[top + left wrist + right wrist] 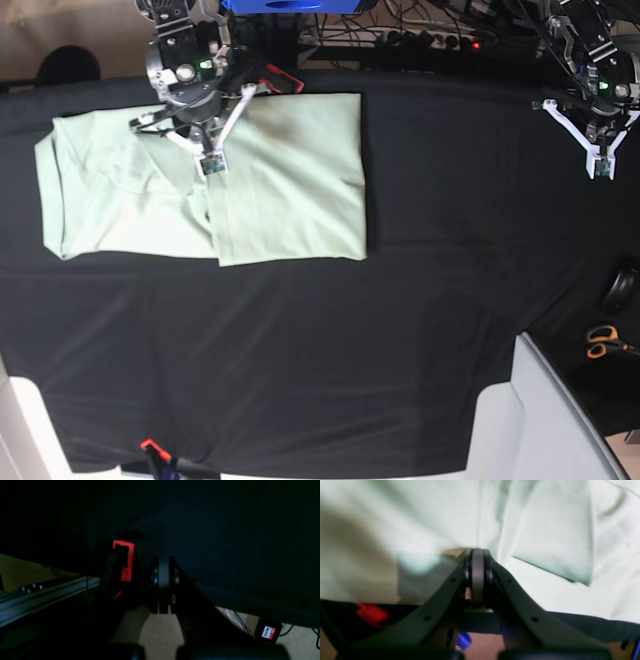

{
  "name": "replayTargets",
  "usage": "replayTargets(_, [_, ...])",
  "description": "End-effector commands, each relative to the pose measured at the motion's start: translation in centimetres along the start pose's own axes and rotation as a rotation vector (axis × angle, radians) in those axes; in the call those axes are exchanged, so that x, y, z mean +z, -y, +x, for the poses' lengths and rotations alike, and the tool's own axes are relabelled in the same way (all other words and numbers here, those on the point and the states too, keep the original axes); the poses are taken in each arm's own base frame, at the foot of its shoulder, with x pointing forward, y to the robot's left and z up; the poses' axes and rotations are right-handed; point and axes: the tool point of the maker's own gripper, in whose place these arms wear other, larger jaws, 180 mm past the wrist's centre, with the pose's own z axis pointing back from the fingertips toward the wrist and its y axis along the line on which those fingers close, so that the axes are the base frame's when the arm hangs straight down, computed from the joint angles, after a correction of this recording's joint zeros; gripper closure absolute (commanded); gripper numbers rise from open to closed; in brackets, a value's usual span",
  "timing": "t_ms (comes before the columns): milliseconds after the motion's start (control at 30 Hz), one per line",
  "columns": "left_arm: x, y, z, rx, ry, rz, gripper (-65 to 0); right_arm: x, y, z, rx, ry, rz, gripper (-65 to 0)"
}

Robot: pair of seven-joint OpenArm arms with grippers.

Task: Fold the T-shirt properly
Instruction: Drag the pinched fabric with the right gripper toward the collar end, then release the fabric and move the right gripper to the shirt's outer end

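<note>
Right hand pinched closed, seemingly on the T-shirt; left hand closed, empty.

Wide surface draped in a black tablecloth. Lying flat on it, far left: a large pale mint-green short-sleeved cloth T-shirt, partly folded, its right portion a neat rectangle, its left portion spreading toward the left edge.
</note>
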Motion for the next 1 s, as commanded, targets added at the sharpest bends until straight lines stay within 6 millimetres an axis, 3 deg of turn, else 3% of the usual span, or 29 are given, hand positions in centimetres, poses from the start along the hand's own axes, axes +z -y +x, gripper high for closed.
replayTargets(0, [0.3,-0.9,0.8,-0.007,0.028,0.021,-0.3,0.2,0.9,0.5,-0.002,0.018,-0.03,-0.1])
replayTargets(167, [0.3,-0.7,0.8,-0.007,0.028,0.019,-0.3,0.3,2.1,-0.5,-0.047,-0.007,-0.059,-0.1])
replayTargets(267, [0.2,-0.5,1.0,-0.004,0.034,0.012,-0.3,1.1,2.1,0.0,-0.053,0.018,-0.06,-0.1])
replayTargets(367, [0.2,-0.1,1.4,0.002,0.042,0.003,-0.3,2.3,0.6,1.7,-0.022,0.072,-0.025,-0.1])
replayTargets(533, [-0.1,2.5,3.2,-0.033,0.076,-0.051,-0.3,2.9,-1.6,2.8,0.003,0.078,0.022,-0.1])
replayTargets(700, [1.0,9.3,7.9,-0.103,0.193,-0.186,0.0,2.9,-1.7,5.4,0.02,0.137,0.025,-0.1])
replayTargets(833, [4.7,14.9,13.5,-0.042,0.39,-0.376,0.0,2.7,-0.9,6.4,0.017,0.154,0.007,-0.1])
replayTargets(967, [8.0,19.6,16.2,0.032,0.496,-0.598,0.0,2.7,-0.8,6.5,0.017,0.16,0.005,-0.1])
